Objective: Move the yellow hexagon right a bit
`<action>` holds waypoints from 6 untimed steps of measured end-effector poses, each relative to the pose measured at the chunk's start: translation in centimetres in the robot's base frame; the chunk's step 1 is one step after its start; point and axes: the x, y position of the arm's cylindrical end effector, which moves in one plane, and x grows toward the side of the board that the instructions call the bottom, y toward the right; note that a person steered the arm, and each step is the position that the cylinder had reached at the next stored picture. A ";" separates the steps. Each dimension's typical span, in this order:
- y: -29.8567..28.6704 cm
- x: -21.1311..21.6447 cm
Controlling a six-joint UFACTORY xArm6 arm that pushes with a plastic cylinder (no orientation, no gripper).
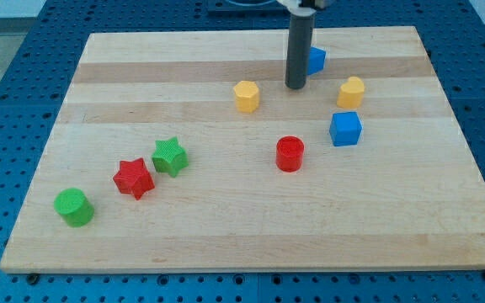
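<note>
The yellow hexagon sits on the wooden board, a little above its middle. My tip rests on the board to the hexagon's right, apart from it. A second yellow block, rounded in shape, lies further right. A blue block stands just behind the rod, partly hidden by it.
A blue cube lies below the rounded yellow block. A red cylinder sits near the middle. A green star, a red star and a green cylinder lie at the lower left. The board ends on a blue pegboard table.
</note>
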 end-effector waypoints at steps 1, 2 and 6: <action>0.0 3.1; 0.7 6.0; 10.4 4.0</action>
